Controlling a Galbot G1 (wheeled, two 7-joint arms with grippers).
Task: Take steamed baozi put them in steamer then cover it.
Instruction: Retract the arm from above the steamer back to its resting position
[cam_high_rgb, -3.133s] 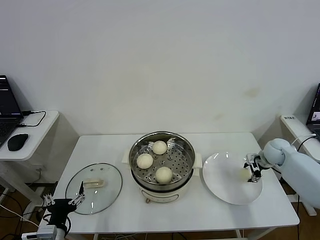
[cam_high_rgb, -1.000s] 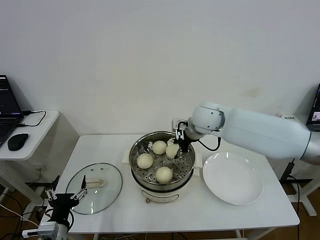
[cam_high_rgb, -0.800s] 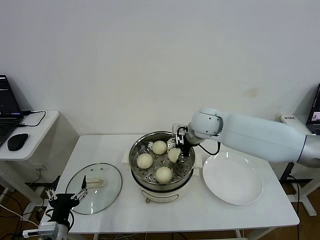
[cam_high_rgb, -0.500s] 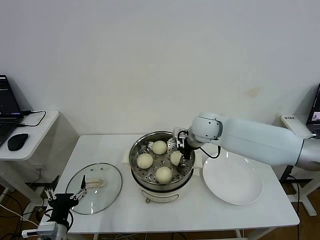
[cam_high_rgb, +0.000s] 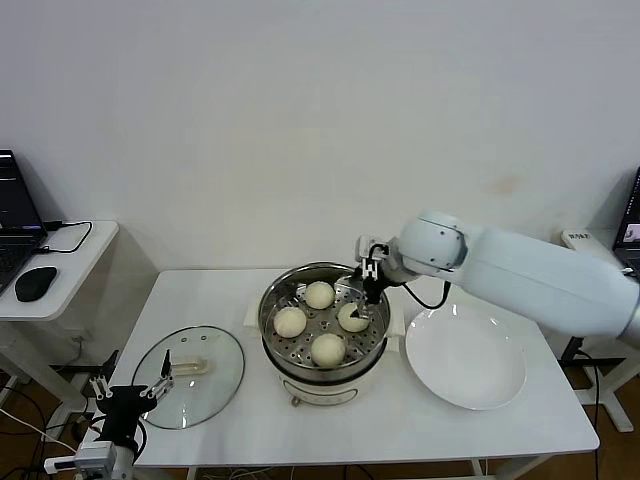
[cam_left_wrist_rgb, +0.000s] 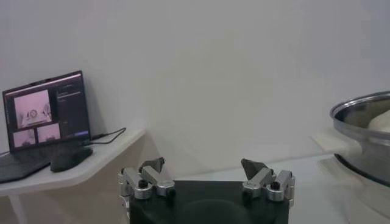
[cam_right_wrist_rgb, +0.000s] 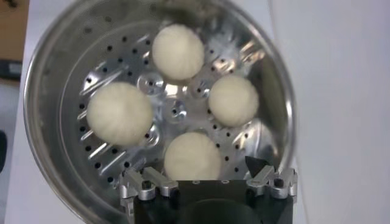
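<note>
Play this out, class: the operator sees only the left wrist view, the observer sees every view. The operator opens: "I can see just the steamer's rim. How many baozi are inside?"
Observer: Four baozi lie on the perforated bottom of the steamer.
Operator: Is the right hand holding one of them?
Observer: No. The right hand hangs open over the steamer's right side, above one bun, and holds nothing.
Operator: Where is the cover?
Observer: The cover lies flat on the table, left of the steamer, with your open left hand at its near edge.
</note>
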